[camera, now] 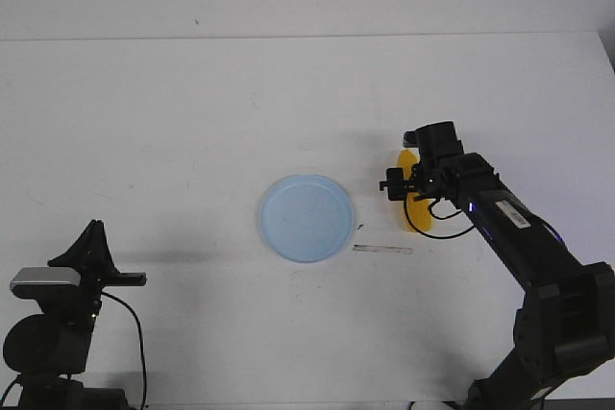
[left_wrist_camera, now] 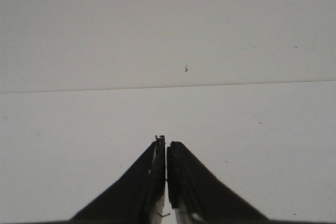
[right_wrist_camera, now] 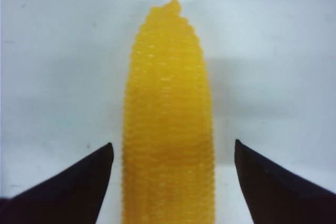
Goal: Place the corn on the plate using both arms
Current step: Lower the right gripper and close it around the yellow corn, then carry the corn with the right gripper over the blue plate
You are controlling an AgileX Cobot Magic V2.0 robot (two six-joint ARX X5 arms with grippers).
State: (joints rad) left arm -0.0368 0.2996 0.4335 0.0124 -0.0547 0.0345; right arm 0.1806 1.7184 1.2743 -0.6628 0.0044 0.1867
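Observation:
The yellow corn lies on the white table to the right of the pale blue plate, mostly covered by my right arm. In the right wrist view the corn lies lengthwise between my open fingers, tapered end away from the wrist, with a gap on each side. My right gripper is open, low over the corn, straddling it. My left gripper is shut and empty at the table's near left, far from the plate.
A thin strip lies on the table just in front of the corn, right of the plate. The table's far edge meets a white wall. A small dark speck marks the wall.

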